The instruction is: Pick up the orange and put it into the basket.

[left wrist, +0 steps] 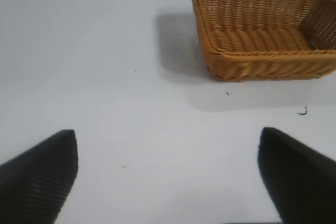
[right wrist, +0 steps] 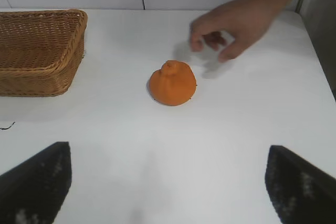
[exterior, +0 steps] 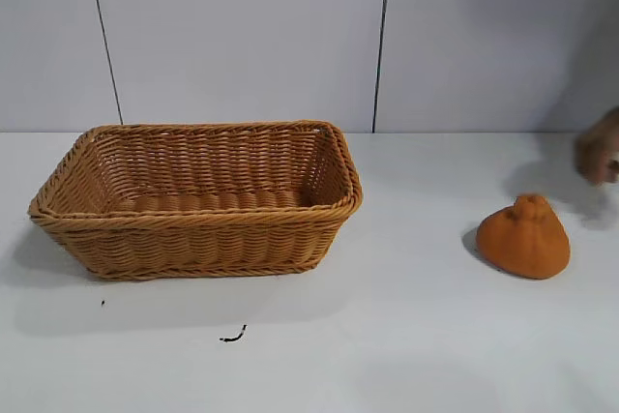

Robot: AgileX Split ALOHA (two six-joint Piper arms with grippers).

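On the white tabletop (exterior: 406,336), the biggest thing is the basket (exterior: 198,239), a rectangular woven wicker tub with flared sides and a braided rim, standing at the left of the exterior view. Its inside shows only bare weave in every view; nothing lies in it. The wide mouth should forgive a loose drop, and the stiff wicker looks unlikely to shift under so small a load.

Well apart from it, toward the right of that view, sits the orange (exterior: 523,238), resting on its broad base with a small knob pointing up. It looks matte and rough rather than slick, light for its bulk, and probably a little yielding, so a moderate squeeze should do. The sloped shoulders could let fingers slide upward; my judgement is that the best hold is low across the widest part, not on the knob.

A person's hand (right wrist: 231,24) hovers just beyond the orange, fingers curled, not touching it.

The right claw (right wrist: 168,192) hangs above the tabletop short of the orange, its fingers spread wide with nothing between them. The left claw (left wrist: 168,182) is likewise wide apart and empty, hovering over bare tabletop at some distance from the basket.
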